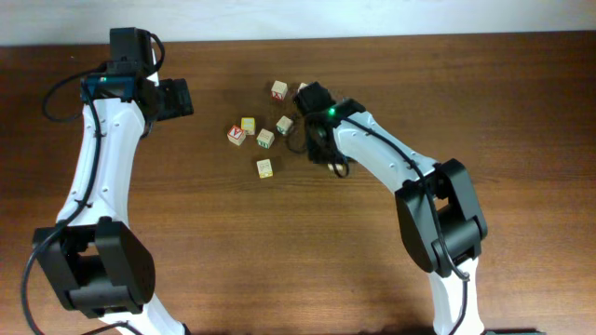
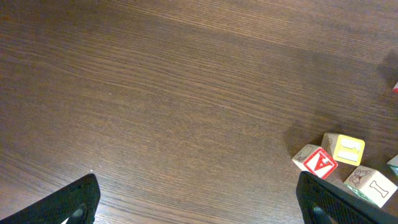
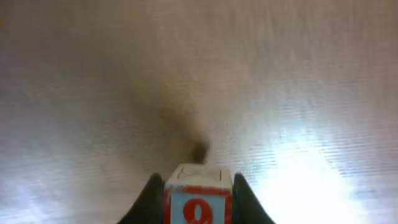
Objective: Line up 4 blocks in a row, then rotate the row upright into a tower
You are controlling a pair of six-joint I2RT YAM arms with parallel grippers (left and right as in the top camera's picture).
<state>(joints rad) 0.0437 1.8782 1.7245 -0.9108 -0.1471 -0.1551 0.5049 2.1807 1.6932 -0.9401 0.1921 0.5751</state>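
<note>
The left gripper (image 1: 175, 97) is seen wide open over bare table (image 1: 521, 84), well apart from the cubes, and nothing is asked of it in this step. Further right the loose cubes are scattered: the red A cube (image 1: 237, 135) and the yellow-faced cube (image 1: 248, 124) close together, the yellow-green-marked block (image 1: 264, 168) nearest the robot, and the red-marked block (image 1: 279, 89) farthest from it. At the right edge of the group the right gripper (image 3: 198, 185) is closed on the red-numbered block (image 3: 198, 204), with a finger set against each side face. The step in hand is judged to be the turning of this block. It would be done well if the block were raised only just clear of the wood and turned by the wrist under a firm grip. It should then be set down flat on a bare patch, away from the green-marked block just beside the claw. Release is best left until the base is seated, and the fingers then drawn straight up so that the new heading is not disturbed. Whether the block rests on the table or hangs just above it cannot be told. Relative to the claw, the block is centred between the fingers at their tips, its numbered face turned toward the wrist camera.
</note>
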